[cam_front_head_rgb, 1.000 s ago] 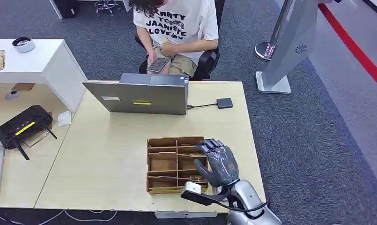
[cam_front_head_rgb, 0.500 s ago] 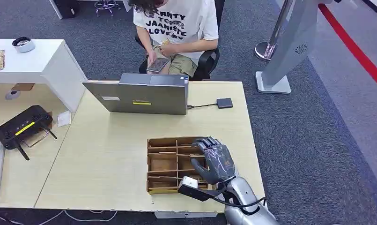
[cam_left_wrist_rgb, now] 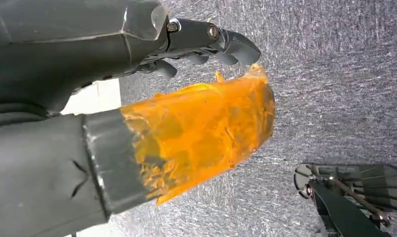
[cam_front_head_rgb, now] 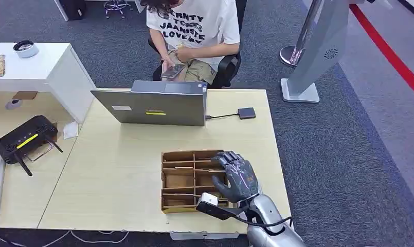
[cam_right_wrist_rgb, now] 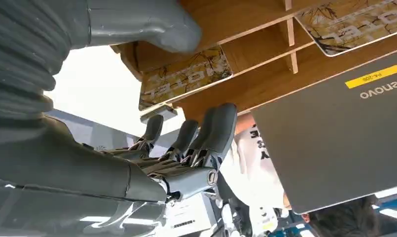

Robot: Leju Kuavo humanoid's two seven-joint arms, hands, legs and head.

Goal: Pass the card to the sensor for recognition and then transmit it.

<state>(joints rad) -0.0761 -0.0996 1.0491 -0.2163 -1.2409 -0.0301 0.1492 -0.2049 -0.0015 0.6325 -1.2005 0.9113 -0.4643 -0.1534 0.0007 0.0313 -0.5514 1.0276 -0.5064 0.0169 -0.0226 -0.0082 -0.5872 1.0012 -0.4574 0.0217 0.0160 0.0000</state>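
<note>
The right hand (cam_front_head_rgb: 239, 177) hovers over the right end of the wooden divider tray (cam_front_head_rgb: 169, 181) at the table's near edge. Its fingers are spread and hold nothing. A hotel card (cam_right_wrist_rgb: 185, 77) stands on edge in a compartment just below the thumb — long axis along the slot. The left hand (cam_left_wrist_rgb: 206, 42) hangs over carpet, fingers loosely curled and empty.
</note>
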